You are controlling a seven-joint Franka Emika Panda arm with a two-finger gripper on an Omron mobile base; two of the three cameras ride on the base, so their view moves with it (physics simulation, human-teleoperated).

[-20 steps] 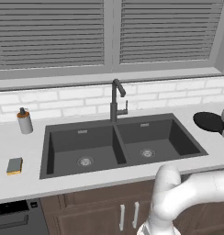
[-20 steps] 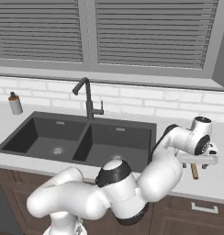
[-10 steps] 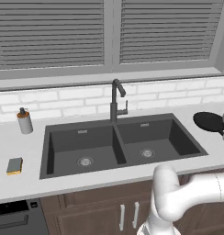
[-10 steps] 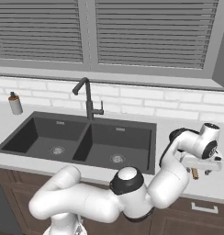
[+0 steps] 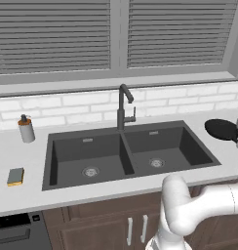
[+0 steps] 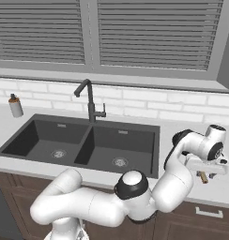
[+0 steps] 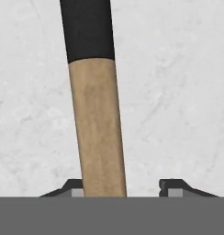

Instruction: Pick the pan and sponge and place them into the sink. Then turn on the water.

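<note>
**Jaws spread around the pan handle at the right of the sink**

In the hand view the gripper [image 7: 120, 188] sat low over the pale desk [image 7: 178, 92], its jaws apart with the light-brown wooden handle [image 7: 98, 133] running up between them. The handle lay against the left tip, and a clear gap showed before the right one. Whether the left tip pressed on the wood could not be told. Farther up, the handle turned black toward the pan's body.

From the left base view the pan [image 5: 222, 129] rested on the desk to the right of the sink [image 5: 128, 154], with the arm's hand at the frame's right edge beside it. The sponge [image 5: 15, 176] lay on the desk left of the sink. Behind it stood the soap dispenser [image 5: 26, 129], near the wall. The black faucet [image 5: 123, 107] rose behind the divider between the basins.
</note>
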